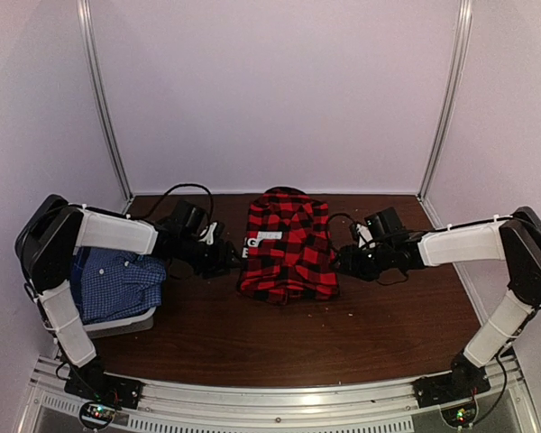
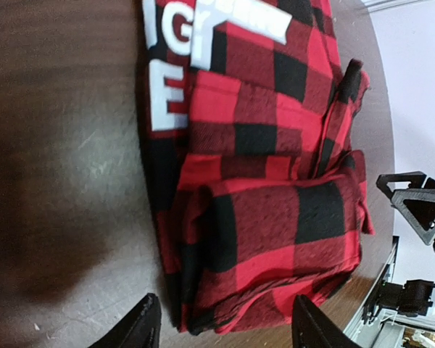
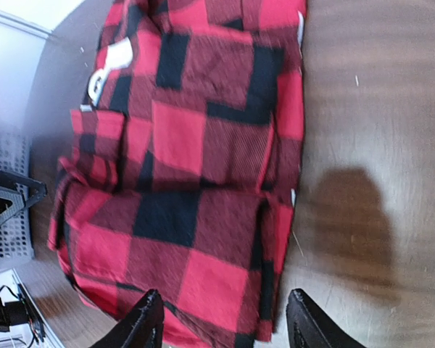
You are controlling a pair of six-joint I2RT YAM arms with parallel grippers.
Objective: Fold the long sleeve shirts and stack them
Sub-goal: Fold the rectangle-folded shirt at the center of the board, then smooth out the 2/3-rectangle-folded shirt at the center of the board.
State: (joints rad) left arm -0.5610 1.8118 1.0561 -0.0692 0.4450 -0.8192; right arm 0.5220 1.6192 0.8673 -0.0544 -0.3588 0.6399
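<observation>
My left hand (image 1: 224,258) and right hand (image 1: 344,262), both wide and empty, flank the red plaid shirt (image 1: 287,245), its length running far edge to near.

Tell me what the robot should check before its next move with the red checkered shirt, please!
1. Left fingers open and empty: ok, spread wide at the edge of the red plaid shirt.
2. Right fingers open and empty: ok, spread at the shirt's other edge.
3. Red plaid shirt folded: ok, it is a compact bundle on the table.
4. Blue check shirt stacked with it: not ok, it lies in the basket, apart from the red one.
5. Hidden bottom layers smooth: cannot tell.
</observation>
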